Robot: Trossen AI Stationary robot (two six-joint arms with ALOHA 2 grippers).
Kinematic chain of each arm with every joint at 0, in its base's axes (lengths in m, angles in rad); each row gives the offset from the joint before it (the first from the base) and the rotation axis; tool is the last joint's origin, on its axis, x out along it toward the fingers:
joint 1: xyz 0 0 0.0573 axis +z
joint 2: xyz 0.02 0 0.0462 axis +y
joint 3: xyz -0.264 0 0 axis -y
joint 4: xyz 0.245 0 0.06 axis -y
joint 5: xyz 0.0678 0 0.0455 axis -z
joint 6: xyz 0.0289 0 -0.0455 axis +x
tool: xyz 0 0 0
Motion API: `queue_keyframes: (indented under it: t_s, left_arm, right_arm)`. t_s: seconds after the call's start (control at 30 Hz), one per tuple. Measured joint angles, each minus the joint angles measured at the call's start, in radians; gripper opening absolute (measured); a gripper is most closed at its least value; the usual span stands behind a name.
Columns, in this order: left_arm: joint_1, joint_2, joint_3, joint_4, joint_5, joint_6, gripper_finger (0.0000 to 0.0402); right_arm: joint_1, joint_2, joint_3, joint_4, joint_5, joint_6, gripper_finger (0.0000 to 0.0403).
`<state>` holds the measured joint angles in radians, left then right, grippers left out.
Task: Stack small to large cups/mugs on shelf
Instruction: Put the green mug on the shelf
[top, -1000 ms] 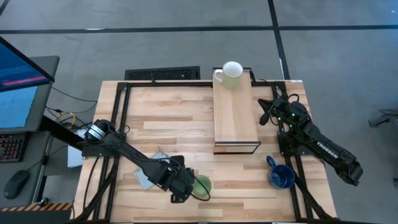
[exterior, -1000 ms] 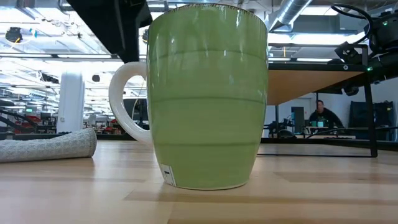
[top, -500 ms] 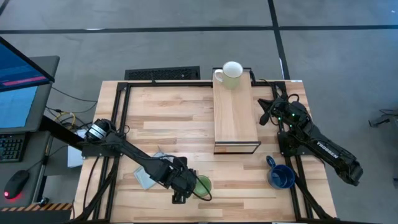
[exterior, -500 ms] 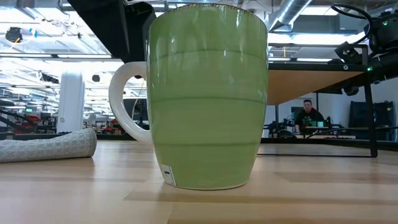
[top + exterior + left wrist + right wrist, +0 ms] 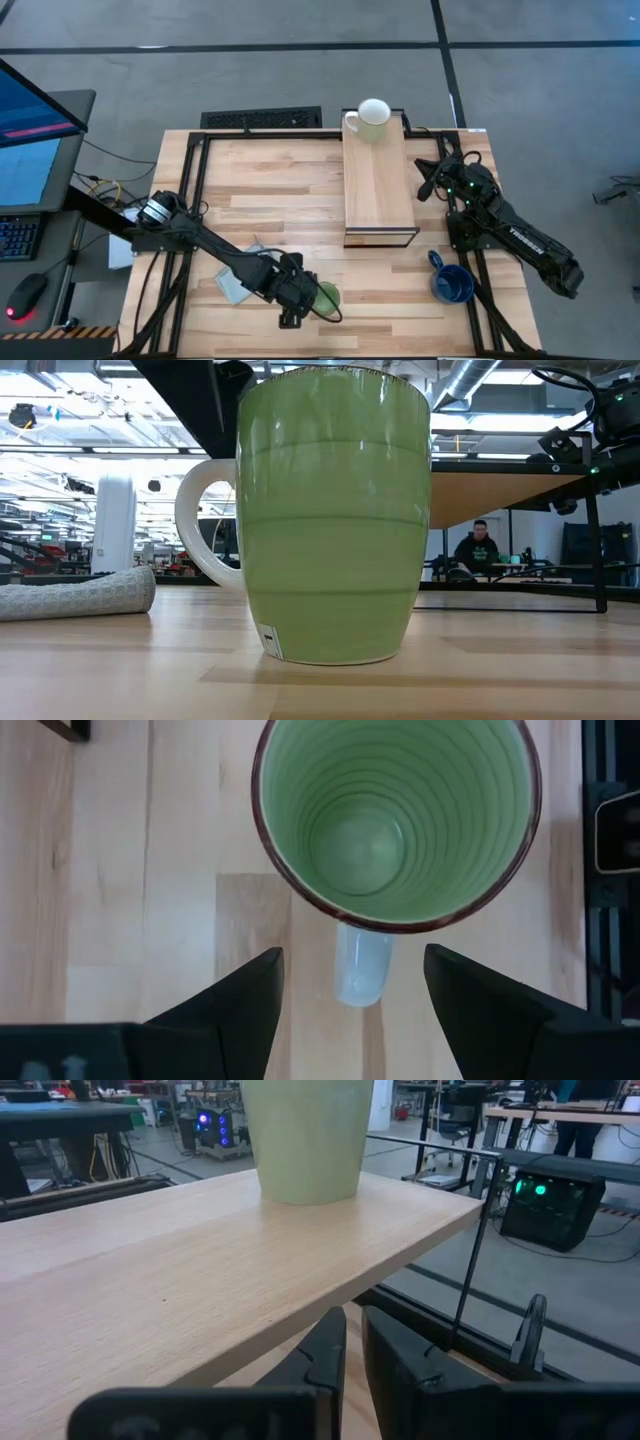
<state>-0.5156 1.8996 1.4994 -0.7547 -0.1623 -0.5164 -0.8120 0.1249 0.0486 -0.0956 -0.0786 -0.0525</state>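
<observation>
1. The long rectangular light-wood shelf (image 5: 379,185) with a flat plank top and a dark-edged open end stands raised over the tabletop.
2. The small pale green ceramic mug (image 5: 371,117) stands upright on the shelf's far end, its handle pointing off the shelf's left side.
3. The light green ceramic mug (image 5: 325,297) with a pale handle stands upright, mouth up and empty, on the tabletop beyond the shelf's open end, off to its left.
4. The dark blue ceramic mug (image 5: 451,283) stands upright near the shelf's open end, off to its right.
</observation>
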Motion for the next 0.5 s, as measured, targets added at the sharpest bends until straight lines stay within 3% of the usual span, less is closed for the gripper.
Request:
queue_keyframes:
  t_s: [0.5]
  left_arm:
    - [0.0, 0.002, -0.053, 0.071, 0.025, -0.021, 0.0233]
  right_arm:
    - [0.0, 0.0, 0.0, 0.0, 0.0, 0.0, 0.006]
